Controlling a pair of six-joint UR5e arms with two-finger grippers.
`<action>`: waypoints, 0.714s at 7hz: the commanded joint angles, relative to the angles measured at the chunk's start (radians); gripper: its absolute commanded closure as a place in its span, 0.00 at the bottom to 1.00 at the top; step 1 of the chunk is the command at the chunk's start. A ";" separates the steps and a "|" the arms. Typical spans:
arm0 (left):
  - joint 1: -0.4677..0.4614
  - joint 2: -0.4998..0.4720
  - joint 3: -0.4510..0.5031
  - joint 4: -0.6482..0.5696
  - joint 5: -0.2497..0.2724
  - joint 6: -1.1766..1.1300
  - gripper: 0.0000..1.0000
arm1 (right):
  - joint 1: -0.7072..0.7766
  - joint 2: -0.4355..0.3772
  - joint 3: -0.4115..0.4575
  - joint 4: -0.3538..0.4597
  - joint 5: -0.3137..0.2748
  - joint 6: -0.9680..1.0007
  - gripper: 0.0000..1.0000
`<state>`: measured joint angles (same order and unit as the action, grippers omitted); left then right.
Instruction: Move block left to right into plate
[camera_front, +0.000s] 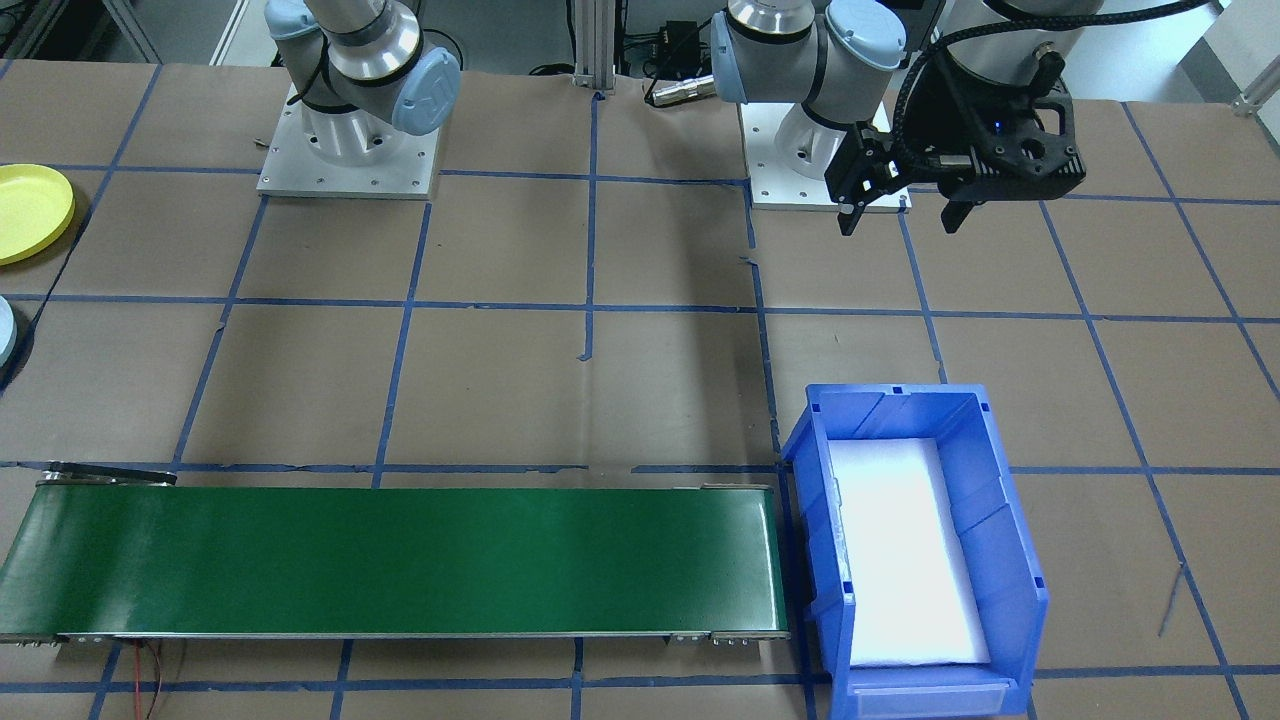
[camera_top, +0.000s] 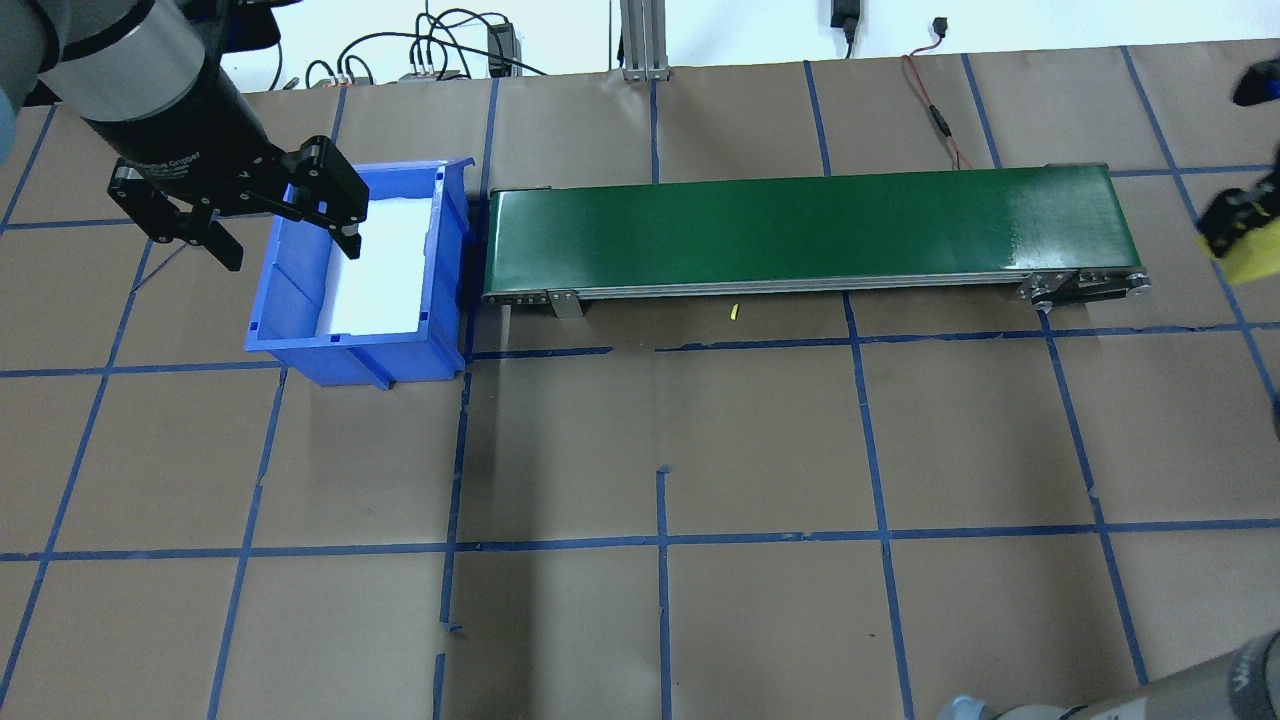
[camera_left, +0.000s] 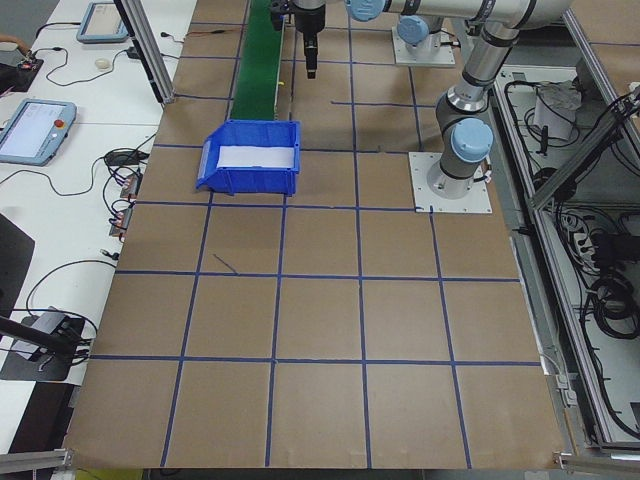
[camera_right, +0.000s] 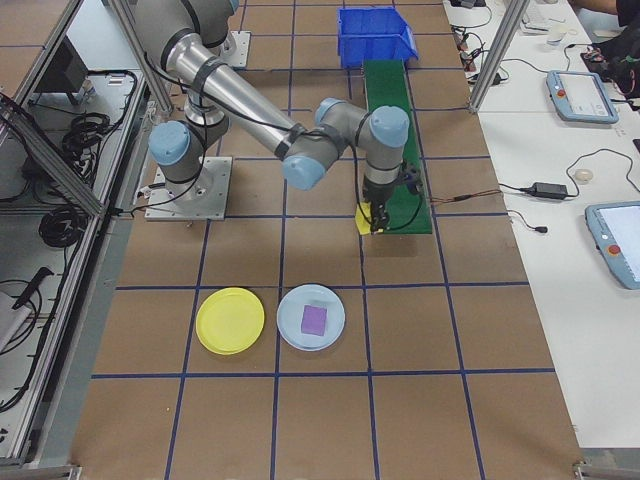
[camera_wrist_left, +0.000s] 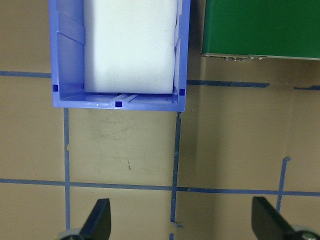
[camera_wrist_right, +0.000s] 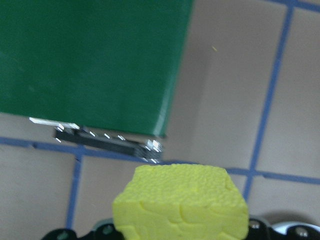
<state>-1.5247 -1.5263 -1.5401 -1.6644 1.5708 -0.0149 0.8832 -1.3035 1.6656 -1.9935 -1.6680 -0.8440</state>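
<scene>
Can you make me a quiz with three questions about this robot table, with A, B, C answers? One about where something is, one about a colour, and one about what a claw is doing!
1. Where is the purple block?
A. On the light blue plate
B. On the green conveyor belt
C. In the blue bin

2. What colour is the block in the right gripper?
A. Red
B. Yellow
C. White

3. How is the left gripper?
A. Shut on a block
B. Open, holding nothing
C. Resting inside the bin

Answers:
1. A: in the right side view the purple block lies on the light blue plate, beside the yellow plate.
2. B: the right wrist camera shows a yellow block between its fingers, just past the end of the green conveyor belt.
3. B: its fingers stand wide apart with nothing between them, near the blue bin.
</scene>
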 joint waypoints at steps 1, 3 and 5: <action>0.000 0.000 0.000 0.000 0.000 0.001 0.00 | -0.391 -0.087 0.063 0.089 -0.022 -0.288 0.71; 0.000 0.000 0.000 0.000 0.000 0.000 0.00 | -0.606 -0.109 0.155 0.072 0.020 -0.433 0.71; 0.000 0.000 0.000 0.000 0.000 0.001 0.00 | -0.656 -0.094 0.305 -0.076 0.059 -0.435 0.65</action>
<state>-1.5248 -1.5262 -1.5401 -1.6644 1.5708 -0.0141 0.2579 -1.4082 1.8799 -1.9696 -1.6383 -1.2676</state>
